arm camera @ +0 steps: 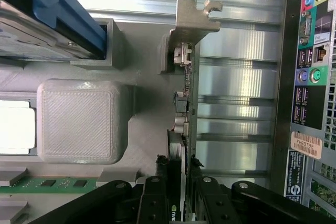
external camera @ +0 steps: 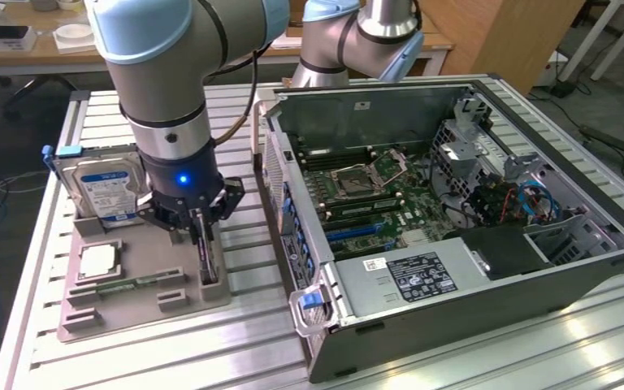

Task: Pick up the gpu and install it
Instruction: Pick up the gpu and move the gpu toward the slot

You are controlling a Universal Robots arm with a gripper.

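Currently in hand: the pick-up half of the task; nothing yet shows of the installing.
Gripper (external camera: 199, 237): clenched on the gpu (arm camera: 186, 103), with one finger on each face of the card, as the wrist view shows.
Gpu: stands on edge in a slot of the holder (external camera: 95, 313), not yet lifted clear; its bracket (arm camera: 192, 20) is at the end farther from the gripper.
Holder: a grey printed tray on the table (external camera: 236, 353), to the exterior view's left of the case (external camera: 453, 313); it also carries a hard drive (external camera: 106, 191), a CPU (external camera: 97, 260) and a memory stick (external camera: 127, 286).
Case: lies open beside the holder with the motherboard (external camera: 388, 195) exposed.
Next move calls for: by judgement, a straight pull along the card's own plane, so that it leaves the slot without tilting or dragging the holder. The grip must be firm, since the card is thin and long and is held away from its bracket end.
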